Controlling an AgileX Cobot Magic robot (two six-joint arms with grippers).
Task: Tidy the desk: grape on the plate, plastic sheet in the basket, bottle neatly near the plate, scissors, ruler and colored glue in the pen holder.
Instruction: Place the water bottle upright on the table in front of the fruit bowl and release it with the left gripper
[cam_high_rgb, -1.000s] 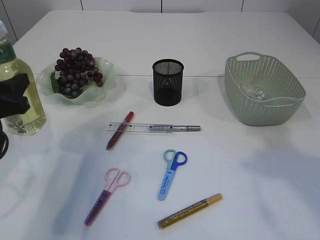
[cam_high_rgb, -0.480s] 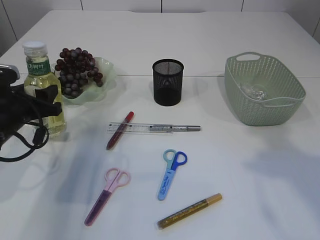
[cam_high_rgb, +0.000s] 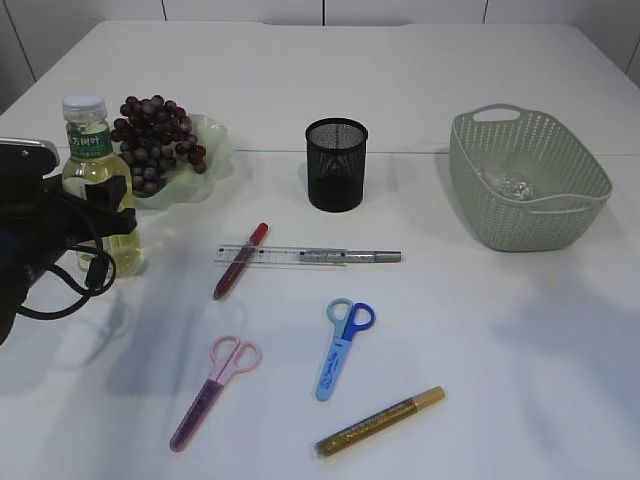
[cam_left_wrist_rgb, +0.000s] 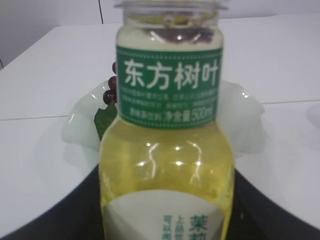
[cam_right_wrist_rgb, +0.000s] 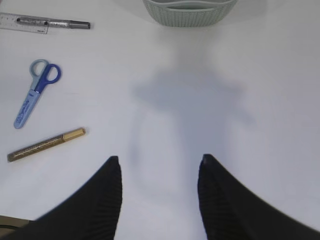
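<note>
My left gripper (cam_high_rgb: 103, 207) is shut on the bottle (cam_high_rgb: 93, 175) of yellow liquid, held upright just left of the plate (cam_high_rgb: 214, 150) that carries the grapes (cam_high_rgb: 152, 140). In the left wrist view the bottle (cam_left_wrist_rgb: 167, 150) fills the space between the dark fingers (cam_left_wrist_rgb: 60, 210). The ruler (cam_high_rgb: 285, 256) lies mid-table with a red glue pen (cam_high_rgb: 240, 260) and a silver pen (cam_high_rgb: 352, 257) on it. Blue scissors (cam_high_rgb: 342, 345), pink scissors (cam_high_rgb: 212, 390) and a gold glue pen (cam_high_rgb: 380, 422) lie nearer the front. My right gripper (cam_right_wrist_rgb: 159, 162) hangs open over bare table.
The black mesh pen holder (cam_high_rgb: 336, 165) stands behind the ruler. The green basket (cam_high_rgb: 580, 190) at the right holds a crumpled plastic sheet (cam_high_rgb: 505, 183). The left arm's cables (cam_high_rgb: 60, 290) hang by the left edge.
The left gripper has carried the bottle from the left edge, close to the camera, back and rightward to a spot beside the plate. The right gripper's jaws stay the same.
</note>
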